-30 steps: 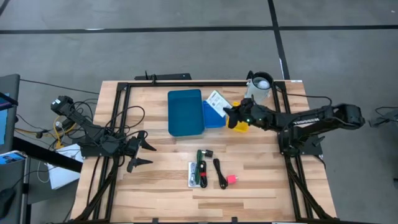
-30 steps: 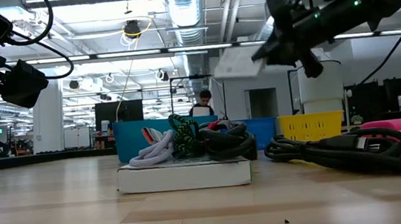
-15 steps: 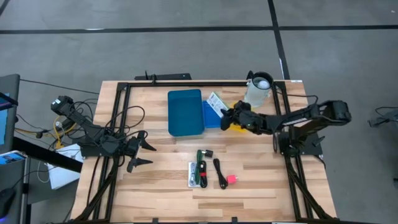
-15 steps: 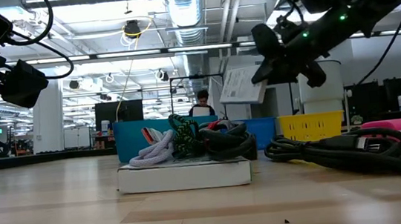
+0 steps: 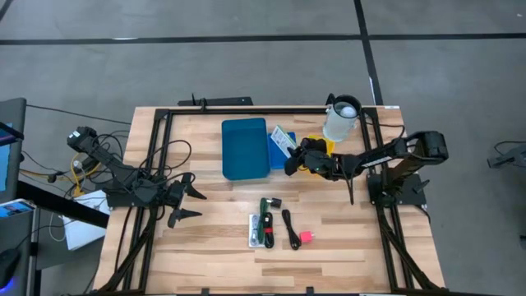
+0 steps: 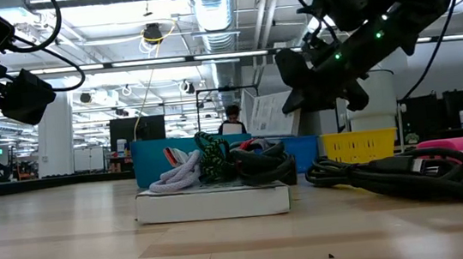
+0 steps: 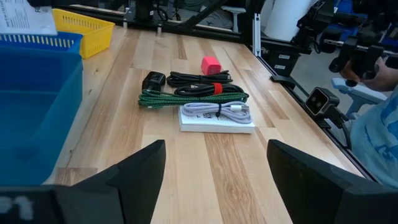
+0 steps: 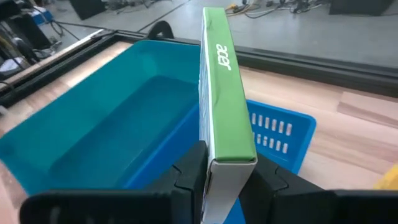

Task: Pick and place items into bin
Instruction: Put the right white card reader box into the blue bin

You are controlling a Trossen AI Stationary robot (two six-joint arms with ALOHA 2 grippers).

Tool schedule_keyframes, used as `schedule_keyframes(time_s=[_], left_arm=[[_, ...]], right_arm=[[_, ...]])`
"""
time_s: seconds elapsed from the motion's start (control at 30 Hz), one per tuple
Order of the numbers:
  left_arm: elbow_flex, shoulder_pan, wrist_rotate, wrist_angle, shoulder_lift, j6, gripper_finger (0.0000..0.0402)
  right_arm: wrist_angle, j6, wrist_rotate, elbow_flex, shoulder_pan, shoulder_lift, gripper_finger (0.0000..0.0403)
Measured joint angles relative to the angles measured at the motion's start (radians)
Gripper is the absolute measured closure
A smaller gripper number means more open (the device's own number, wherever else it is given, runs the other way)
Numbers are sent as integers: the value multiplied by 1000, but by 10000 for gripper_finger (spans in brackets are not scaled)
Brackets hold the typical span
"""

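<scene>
One green-edged box (image 8: 226,99) — clamped by right gripper (image 8: 225,176) — above teal bin (image 8: 106,134).

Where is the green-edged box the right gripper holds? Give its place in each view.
High view: the box sits at the tip of the right gripper, over the small blue basket.
Low view: a pale panel up beside the dark arm.
Left wrist view: cannot tell.
Right wrist view: upright at centre, clamped between the fingers.
Shared landmark: the big blue bin, next to the box.
</scene>
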Motion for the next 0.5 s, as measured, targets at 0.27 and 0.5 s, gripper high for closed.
schedule_keyframes(time_s=[0.27,0.5], left_arm=[[0,0,0,0,0,0,132],[0,0,0,0,0,0,132]], right_arm=[[-15,1,-3,0,0,-3,333],[-41,1,-10,0,0,-3,333]])
